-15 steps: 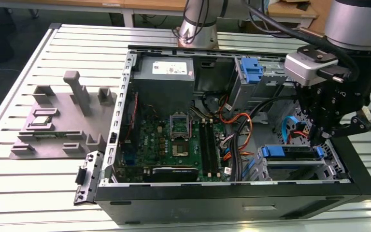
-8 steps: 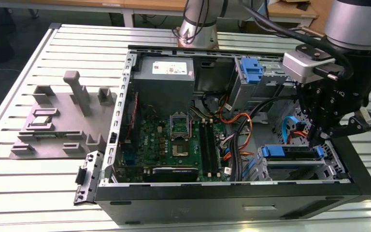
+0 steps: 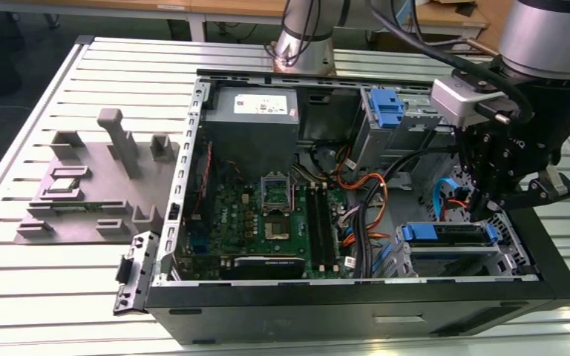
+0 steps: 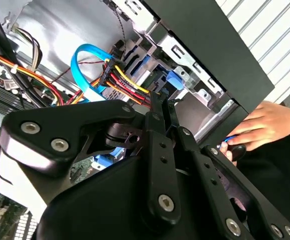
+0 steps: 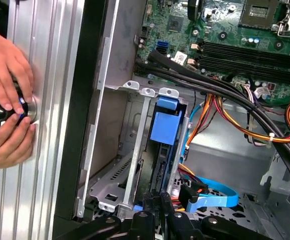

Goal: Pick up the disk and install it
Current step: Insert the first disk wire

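The disk (image 3: 450, 233) lies in the metal drive cage (image 3: 463, 256) at the open computer case's front corner, on the exterior view's right. Its blue side rail faces up. In the first wrist view the disk's blue rail (image 5: 165, 126) stands between the cage's metal walls (image 5: 134, 150). My gripper (image 3: 483, 213) hangs just above the disk and cage. Its black fingers are shut together with nothing between them, as both wrist views show (image 4: 163, 102) (image 5: 160, 199).
Orange, yellow and red cables (image 4: 127, 85) and a blue flat cable (image 5: 212, 192) run beside the cage. A blue bracket (image 3: 388, 108) sits at the case's far end by the power supply (image 3: 255, 111). A person's hands (image 5: 4, 95) hold a black knob just outside the case wall (image 5: 79, 100).
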`<state>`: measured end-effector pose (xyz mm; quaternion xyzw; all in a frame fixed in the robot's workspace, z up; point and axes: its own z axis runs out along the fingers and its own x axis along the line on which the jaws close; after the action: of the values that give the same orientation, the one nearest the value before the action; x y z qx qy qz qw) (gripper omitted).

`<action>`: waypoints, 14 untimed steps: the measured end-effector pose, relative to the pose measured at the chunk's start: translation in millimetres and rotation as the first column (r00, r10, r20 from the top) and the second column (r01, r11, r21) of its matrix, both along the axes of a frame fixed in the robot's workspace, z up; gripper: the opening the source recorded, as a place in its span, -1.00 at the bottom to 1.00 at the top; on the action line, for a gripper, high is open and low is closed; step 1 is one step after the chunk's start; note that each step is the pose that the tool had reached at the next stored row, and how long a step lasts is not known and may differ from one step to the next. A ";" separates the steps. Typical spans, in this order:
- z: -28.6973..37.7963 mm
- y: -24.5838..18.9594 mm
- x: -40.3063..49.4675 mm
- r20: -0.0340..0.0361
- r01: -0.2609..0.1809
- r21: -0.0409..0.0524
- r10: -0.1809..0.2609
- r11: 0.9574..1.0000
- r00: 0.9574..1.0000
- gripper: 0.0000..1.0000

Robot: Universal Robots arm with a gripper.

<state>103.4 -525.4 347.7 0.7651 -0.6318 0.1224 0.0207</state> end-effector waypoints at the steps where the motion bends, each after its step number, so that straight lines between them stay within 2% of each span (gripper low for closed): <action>1: 0.0 0.0 0.0 0.000 0.000 0.000 0.000 1.000 1.000 -0.66; 6: -0.1 -0.1 0.0 0.000 0.000 0.000 0.000 1.000 1.000 -0.66; 8: -0.1 0.0 0.4 -0.003 0.002 0.000 -0.002 1.000 1.000 -0.66; 14: -0.7 0.0 1.1 -0.006 0.034 0.000 -0.034 0.999 0.999 -0.66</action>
<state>104.6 -525.4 347.0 0.7547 -0.6446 0.1196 0.0247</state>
